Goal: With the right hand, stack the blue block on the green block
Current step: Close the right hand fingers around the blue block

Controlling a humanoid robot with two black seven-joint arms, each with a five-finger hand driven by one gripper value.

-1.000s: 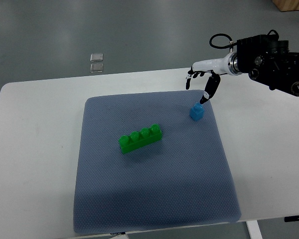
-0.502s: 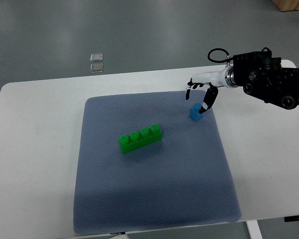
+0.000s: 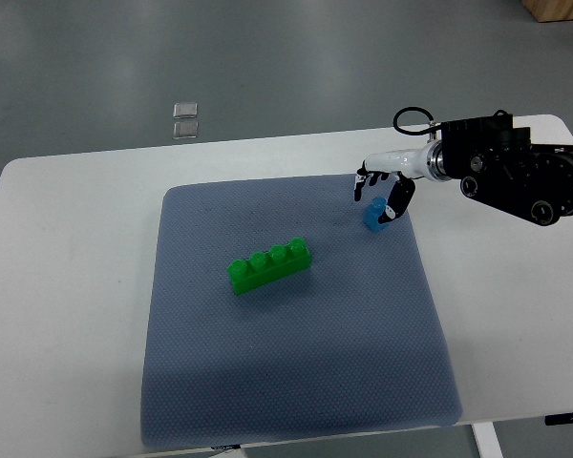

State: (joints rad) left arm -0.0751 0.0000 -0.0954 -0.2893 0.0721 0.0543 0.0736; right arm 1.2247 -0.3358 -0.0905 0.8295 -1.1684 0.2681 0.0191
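The small blue block (image 3: 371, 218) stands on the blue-grey mat (image 3: 296, 372) near its far right corner. The long green block (image 3: 269, 264) with a row of studs lies near the mat's middle, angled. My right hand (image 3: 374, 197) comes in from the right and hangs just over the blue block. Its fingers are spread: the thumb (image 3: 393, 202) is down at the block's right side, and the other fingers (image 3: 360, 185) sit above and behind its left side. The block still rests on the mat. The left arm is out of view.
The mat covers the middle of a white table (image 3: 67, 286). Two small clear squares (image 3: 185, 119) lie on the floor beyond the table's far edge. The right forearm (image 3: 516, 176) stretches over the table's far right corner.
My right hand has moved down and slightly left, from above and behind the blue block to straddling it. Neither block has moved.
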